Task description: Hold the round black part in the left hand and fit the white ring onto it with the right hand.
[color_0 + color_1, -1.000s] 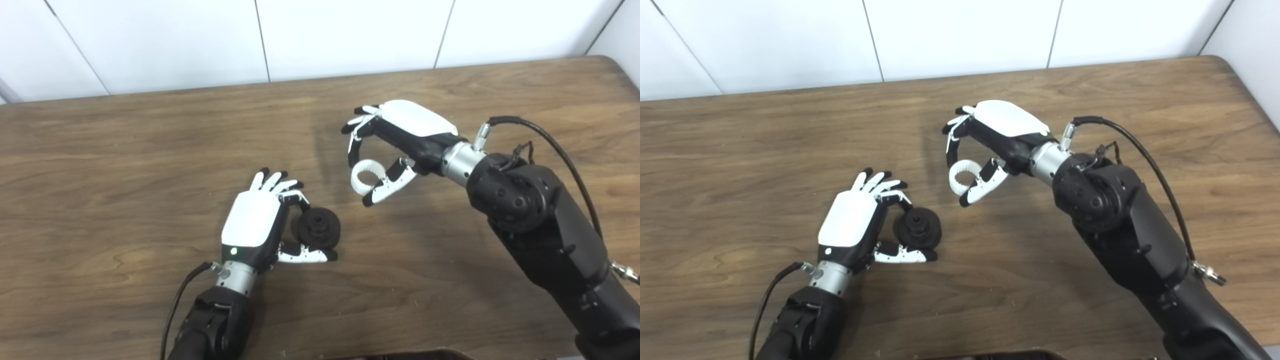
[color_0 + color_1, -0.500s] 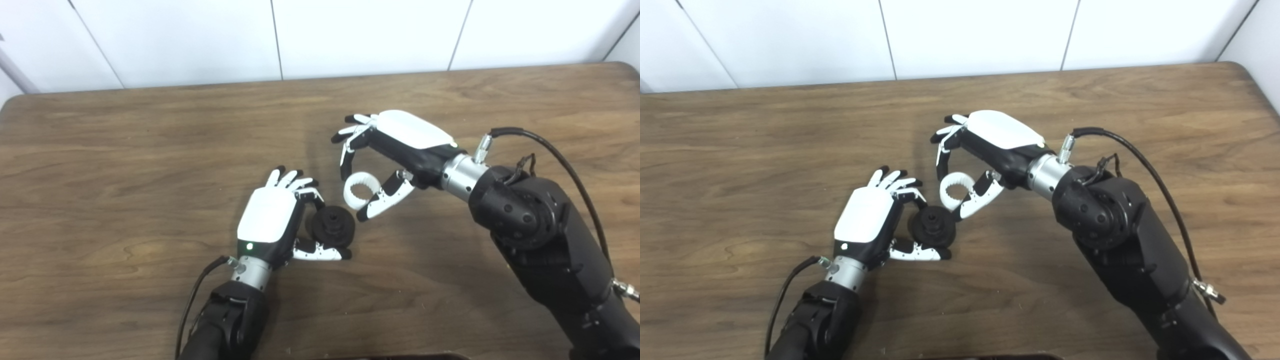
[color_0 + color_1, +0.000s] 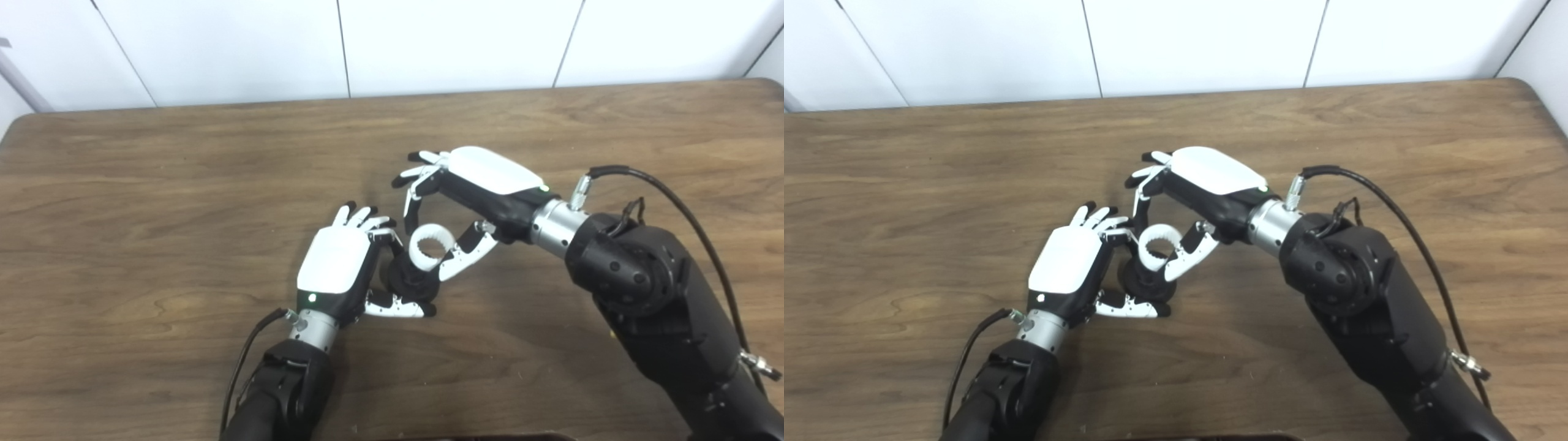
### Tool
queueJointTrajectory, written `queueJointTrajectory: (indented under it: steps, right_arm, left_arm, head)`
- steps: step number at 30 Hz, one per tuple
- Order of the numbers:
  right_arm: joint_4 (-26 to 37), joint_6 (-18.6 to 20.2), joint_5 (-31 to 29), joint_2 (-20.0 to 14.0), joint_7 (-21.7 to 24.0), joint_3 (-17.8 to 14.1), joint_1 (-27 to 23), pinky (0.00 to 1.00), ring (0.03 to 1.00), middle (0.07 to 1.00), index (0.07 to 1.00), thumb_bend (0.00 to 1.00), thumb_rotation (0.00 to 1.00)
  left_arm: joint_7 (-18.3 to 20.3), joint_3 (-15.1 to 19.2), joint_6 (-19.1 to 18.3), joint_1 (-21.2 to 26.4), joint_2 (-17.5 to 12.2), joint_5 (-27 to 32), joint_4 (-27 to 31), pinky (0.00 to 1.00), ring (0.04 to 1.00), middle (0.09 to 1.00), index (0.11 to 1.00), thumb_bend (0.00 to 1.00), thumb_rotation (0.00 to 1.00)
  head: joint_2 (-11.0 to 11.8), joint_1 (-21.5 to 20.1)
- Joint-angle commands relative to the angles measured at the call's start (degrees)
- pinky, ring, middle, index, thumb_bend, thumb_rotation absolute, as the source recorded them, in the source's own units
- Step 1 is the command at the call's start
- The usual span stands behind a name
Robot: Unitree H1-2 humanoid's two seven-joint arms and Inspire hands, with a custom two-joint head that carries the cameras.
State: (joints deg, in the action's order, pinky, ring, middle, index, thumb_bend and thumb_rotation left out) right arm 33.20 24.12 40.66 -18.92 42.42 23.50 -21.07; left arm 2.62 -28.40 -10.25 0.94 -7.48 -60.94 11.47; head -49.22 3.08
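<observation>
White plastic is what we pinch in our right robot hand (image 3: 474, 199): the white ring (image 3: 429, 246) sits between a curled finger above and the thumb below, its open bore turned up toward our cameras. Our left robot hand (image 3: 343, 272) grasps the round black part (image 3: 409, 283) between fingers and thumb, low over the counter (image 3: 153, 202); we cannot tell whether the part touches the wood.

Taking the black part as our landmark, the ring lies over its far upper edge, overlapping it in both views and looking as if it touches, though real contact is not something we can settle. The right robot hand reaches in from the part's far right, its arm trailing off to the near right; the left robot hand wraps the part from the left, with its thumb along the near side.

We judge that the coming move turns on one relation: the ring's bore against the part's raised centre. The ring looks offset toward the far side and a little tilted, so it likely needs a short slide toward us and a levelling before pressing down. Beyond the two hands, the brown counter runs back to a white panelled wall (image 3: 429, 43).
</observation>
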Motion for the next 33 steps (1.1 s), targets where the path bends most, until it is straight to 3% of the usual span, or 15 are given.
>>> queueJointTrajectory:
  steps: [1, 33]
  right_arm:
    - [-0.33, -1.95, 0.41, 0.29, -1.47, -0.05, -1.2, 1.0, 0.99, 0.863, 0.483, 0.52, 0.13]
    - [-5.87, -3.93, 2.73, 2.56, -2.66, 1.66, -1.07, 1.0, 1.0, 0.879, 0.485, 0.52, 0.13]
  left_arm:
    - [2.15, -1.04, 0.45, -0.38, -0.01, -0.39, -0.19, 0.99, 0.911, 0.813, 0.485, 0.52, 0.05]
    - [2.11, -1.23, 0.21, 0.36, 0.76, -0.59, -0.74, 1.0, 0.911, 0.819, 0.485, 0.52, 0.05]
  head:
    - [-0.03, 0.04]
    - [0.18, -0.96]
